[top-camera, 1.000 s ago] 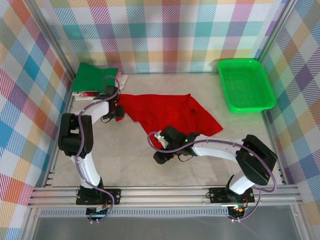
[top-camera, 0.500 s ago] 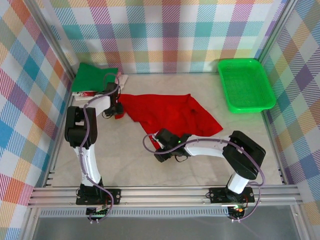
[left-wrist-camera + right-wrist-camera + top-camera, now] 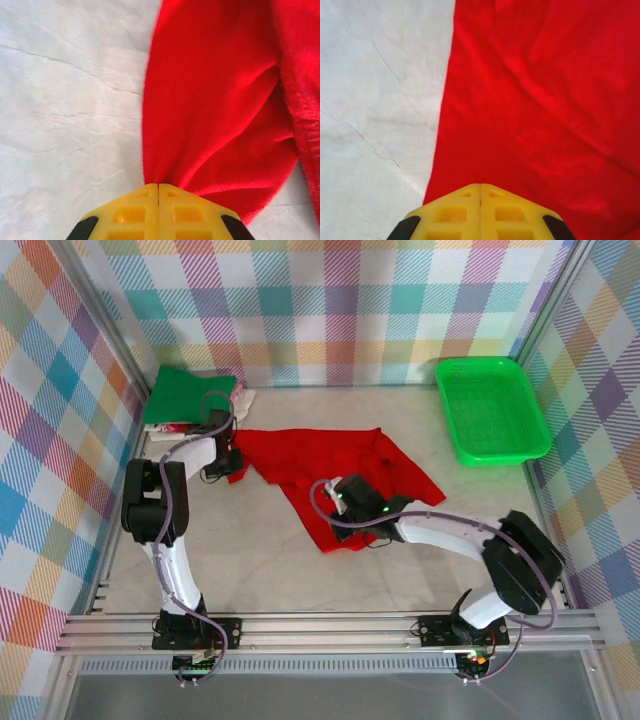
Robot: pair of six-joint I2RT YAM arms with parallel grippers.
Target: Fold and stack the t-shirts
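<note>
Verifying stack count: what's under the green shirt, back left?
Whitish-pink cloth pokes out from under the green t-shirt at its right and near edges. How many pieces lie beneath is covered.

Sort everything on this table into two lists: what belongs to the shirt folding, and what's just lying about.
Belongs to the job:
red t-shirt, spread mid-table, pinched by the left gripper
dark green t-shirt, far-left corner
whitish cloth peeking from beneath it

Lying about:
green mesh basket, far-right corner
</note>
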